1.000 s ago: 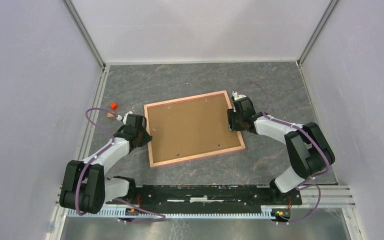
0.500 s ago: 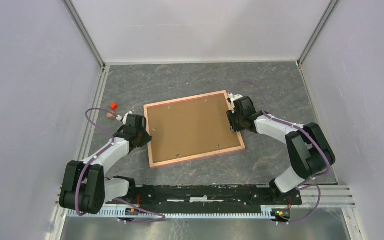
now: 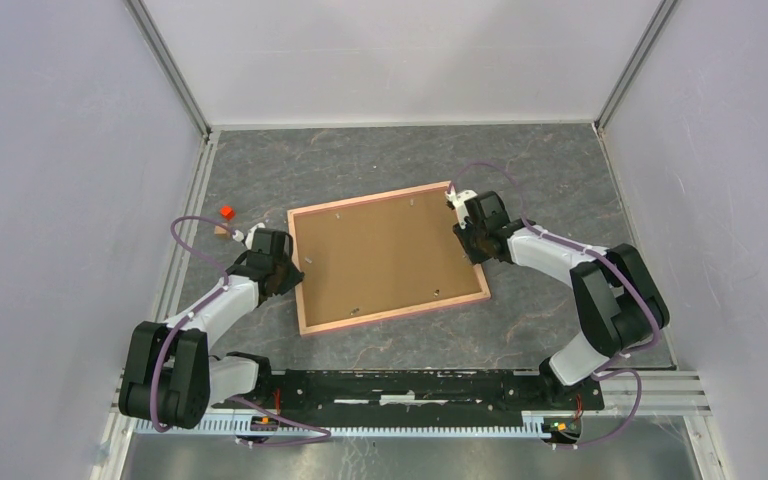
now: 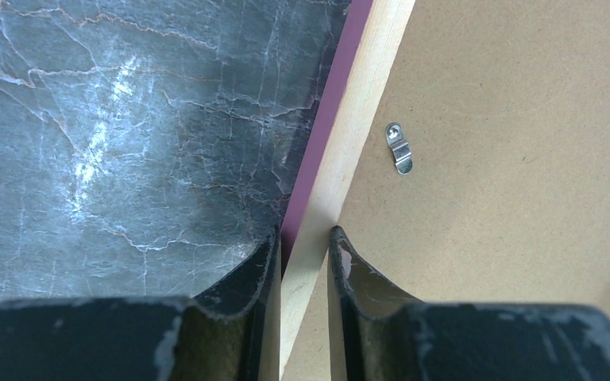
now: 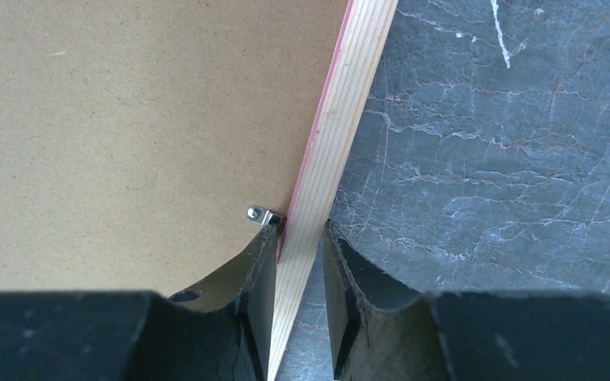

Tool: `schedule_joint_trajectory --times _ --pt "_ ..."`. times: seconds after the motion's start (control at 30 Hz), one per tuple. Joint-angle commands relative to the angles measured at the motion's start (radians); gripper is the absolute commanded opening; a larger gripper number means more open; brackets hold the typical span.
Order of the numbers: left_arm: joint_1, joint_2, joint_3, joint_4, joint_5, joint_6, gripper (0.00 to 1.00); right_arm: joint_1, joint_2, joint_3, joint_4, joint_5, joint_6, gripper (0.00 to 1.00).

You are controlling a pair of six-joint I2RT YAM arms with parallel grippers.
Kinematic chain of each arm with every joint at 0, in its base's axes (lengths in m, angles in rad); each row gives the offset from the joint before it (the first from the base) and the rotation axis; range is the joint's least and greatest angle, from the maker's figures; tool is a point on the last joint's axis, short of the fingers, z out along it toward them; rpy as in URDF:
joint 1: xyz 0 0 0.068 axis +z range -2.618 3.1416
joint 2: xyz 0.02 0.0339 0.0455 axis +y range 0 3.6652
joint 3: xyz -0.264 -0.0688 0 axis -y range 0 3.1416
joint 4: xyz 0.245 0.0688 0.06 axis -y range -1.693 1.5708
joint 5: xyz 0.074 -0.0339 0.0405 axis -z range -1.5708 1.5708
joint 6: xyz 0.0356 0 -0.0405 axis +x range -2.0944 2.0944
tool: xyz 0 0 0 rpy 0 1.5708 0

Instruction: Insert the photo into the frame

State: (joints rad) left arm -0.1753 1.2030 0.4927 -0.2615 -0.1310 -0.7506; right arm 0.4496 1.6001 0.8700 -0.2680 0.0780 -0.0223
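The salmon-pink frame (image 3: 397, 314) lies face down on the table, with the plain brown backing board filling it. The photo is hidden. My left gripper (image 3: 290, 275) sits at the frame's left rail. In the left wrist view its fingers (image 4: 264, 254) close on that pale rail (image 4: 349, 135). My right gripper (image 3: 466, 222) sits at the right rail a little nearer the near corner than the far one. In the right wrist view it straddles the rail (image 5: 341, 135) with a little slack on the right side. Its left finger (image 5: 264, 254) is beside a small metal clip (image 5: 260, 213).
Small metal clips sit round the backing board's edge (image 4: 398, 148). A small red block (image 3: 226, 212) and a small tan piece (image 3: 222, 231) lie on the dark marble-patterned table, left of the frame. White walls enclose the table.
My right gripper has turned and closed further around the right rail. The frame and my left gripper have stayed where they were.
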Motion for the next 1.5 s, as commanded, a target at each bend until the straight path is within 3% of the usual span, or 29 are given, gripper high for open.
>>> schedule_joint_trajectory --times 0.0,0.1,0.13,0.2,0.3,0.37,0.47,0.73,0.9,1.0,1.27,1.47 --pt "0.005 -0.001 -0.007 -0.085 -0.053 -0.069 0.02 0.005 0.006 -0.012 0.035 -0.020 -0.037 0.18" --pt "0.005 -0.005 -0.008 -0.075 -0.042 -0.068 0.02 0.006 -0.037 -0.041 0.064 -0.035 -0.019 0.15" --pt "0.005 -0.004 -0.008 -0.073 -0.038 -0.069 0.02 0.006 -0.054 -0.046 0.061 -0.042 -0.003 0.19" --pt "0.005 -0.007 -0.010 -0.066 -0.023 -0.074 0.02 0.006 -0.100 -0.056 0.046 -0.057 0.021 0.34" --pt "0.005 -0.021 -0.015 -0.066 -0.006 -0.079 0.02 0.006 -0.205 -0.127 0.064 -0.076 0.105 0.66" --pt "0.005 -0.036 -0.025 -0.062 -0.002 -0.078 0.02 0.000 -0.266 -0.186 0.095 -0.075 0.156 0.79" --pt "0.004 -0.052 -0.039 -0.050 0.016 -0.085 0.02 -0.035 -0.326 -0.250 0.122 -0.114 0.252 0.86" --pt "0.007 -0.065 -0.118 0.054 0.126 -0.124 0.02 -0.079 -0.491 -0.362 0.000 0.019 0.598 0.88" --pt "0.005 -0.122 -0.194 0.113 0.185 -0.225 0.02 0.010 -0.614 -0.465 -0.005 0.080 0.851 0.88" --pt "-0.001 -0.158 -0.224 0.117 0.209 -0.273 0.02 0.038 -0.647 -0.530 0.066 0.105 0.993 0.82" --pt "-0.022 -0.310 -0.278 0.057 0.222 -0.312 0.02 0.054 -0.533 -0.489 0.114 0.200 1.050 0.79" --pt "-0.054 -0.342 -0.299 0.059 0.257 -0.305 0.02 0.054 -0.454 -0.436 0.158 0.258 1.078 0.79"
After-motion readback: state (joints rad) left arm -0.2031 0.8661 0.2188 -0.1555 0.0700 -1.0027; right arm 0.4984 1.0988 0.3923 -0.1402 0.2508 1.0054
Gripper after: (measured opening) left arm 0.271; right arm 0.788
